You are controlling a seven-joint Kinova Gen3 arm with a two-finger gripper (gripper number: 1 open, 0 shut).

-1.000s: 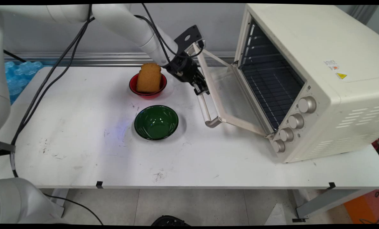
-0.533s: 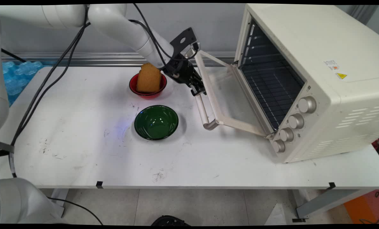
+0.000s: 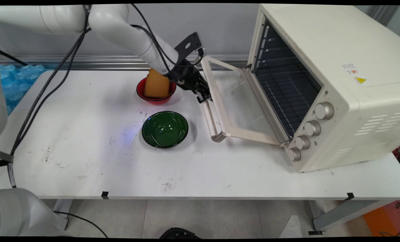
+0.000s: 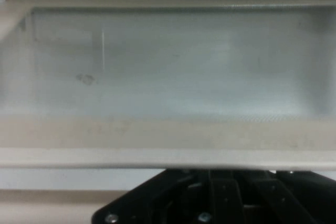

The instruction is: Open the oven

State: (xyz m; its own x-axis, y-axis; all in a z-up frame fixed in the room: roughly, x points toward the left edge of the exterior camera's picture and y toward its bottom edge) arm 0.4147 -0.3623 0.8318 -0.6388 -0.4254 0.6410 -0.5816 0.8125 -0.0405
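Note:
My gripper [image 3: 204,98] is at the upper end of the pale handle bar [image 3: 210,119] of the toaster oven's door [image 3: 240,101] and looks shut on it. The door hangs partly open, tilted down toward the table. The cream oven [image 3: 320,50] stands at the right with its rack [image 3: 287,90] showing. In the hand view the door's glass [image 4: 168,66] fills the picture and its frame edge [image 4: 168,156] hides my fingertips; only the black linkage [image 4: 226,192] shows. Just left of my hand, a slice of toast [image 3: 156,84] stands in a red bowl [image 3: 141,91].
An empty green bowl [image 3: 165,129] sits in front of the red one. Four knobs [image 3: 312,127] run down the oven's front. Blue plastic packs [image 3: 15,80] lie past the table's left end. Black cables [image 3: 45,90] hang from the arm over the left of the table.
My gripper has moved left and slightly down, and the oven door with its handle has swung further open with it. The bowls and toast have stayed put.

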